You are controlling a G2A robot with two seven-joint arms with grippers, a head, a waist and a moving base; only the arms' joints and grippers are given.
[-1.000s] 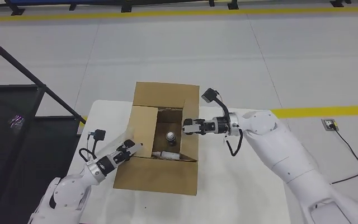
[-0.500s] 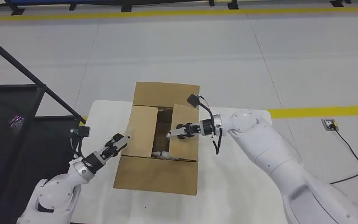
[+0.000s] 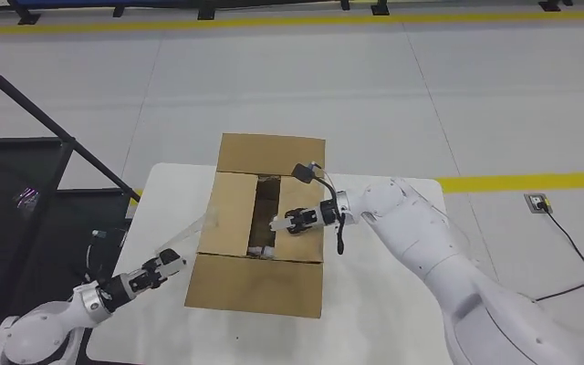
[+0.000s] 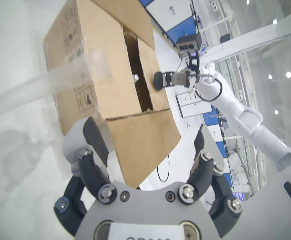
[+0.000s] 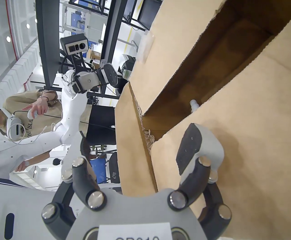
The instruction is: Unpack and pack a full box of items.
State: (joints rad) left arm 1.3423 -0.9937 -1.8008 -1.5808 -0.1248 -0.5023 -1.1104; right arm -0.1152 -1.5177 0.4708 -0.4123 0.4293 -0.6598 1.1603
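Box (image 3: 260,278) flaps: narrow slot | right claw (image 3: 290,221) spread, on right flap (image 3: 306,245) | left claw (image 3: 169,265) spread, off box's left side | pictograms (image 4: 85,100) on side

Cardboard box (image 3: 255,285) | brown, upright on white bench (image 3: 392,301) | side flaps nearly shut, narrow gap | white-capped bottle (image 4: 136,77), probably, inside

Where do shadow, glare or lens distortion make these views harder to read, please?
Top view: shadow fills the flap gap of the brown cardboard box. Left wrist view: bright ceiling lamps glare. Right wrist view: the wide lens makes the right claw loom large.
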